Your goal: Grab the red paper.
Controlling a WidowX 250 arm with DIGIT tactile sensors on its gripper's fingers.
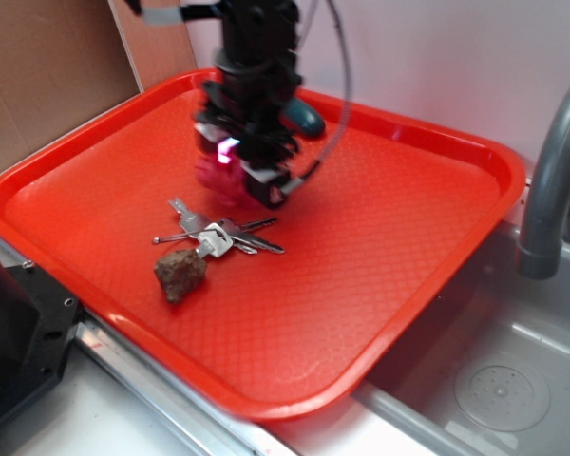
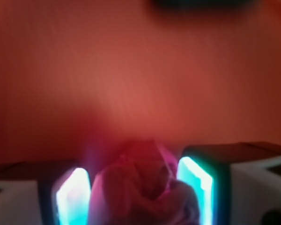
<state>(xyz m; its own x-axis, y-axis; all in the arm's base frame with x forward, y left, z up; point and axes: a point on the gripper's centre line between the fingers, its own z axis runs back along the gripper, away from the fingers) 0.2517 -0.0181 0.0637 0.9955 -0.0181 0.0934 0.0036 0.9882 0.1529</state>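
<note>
- Crumpled crimson-red paper ball [image 2: 143, 187] wedged between the black gripper [image 1: 236, 163] jaws, glowing pads pressing both sides; on the flat orange-red textured plastic tray [image 1: 389, 228].
- Just in front of the paper: silver metal keys [image 1: 217, 233], then rough brown rock [image 1: 180, 273].
- Behind: smooth dark teal oval [image 1: 305, 116], partly hidden.
- Right of tray: grey sink [image 1: 494, 380], curved faucet [image 1: 551, 180].

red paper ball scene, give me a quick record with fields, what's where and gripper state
target: crumpled crimson-red paper ball, sitting between the gripper fingers
gripper: black, lowered over the ball near the middle of the tray; grip not confirmed, image blurred
fingers: glowing cyan pads on both sides of the ball
surface: large flat orange-red plastic tray
nearby: bunch of silver metal keys, brown rough rock in front of them
behind arm: dark teal smooth object, partly hidden
right of tray: grey sink with grey faucet
</note>
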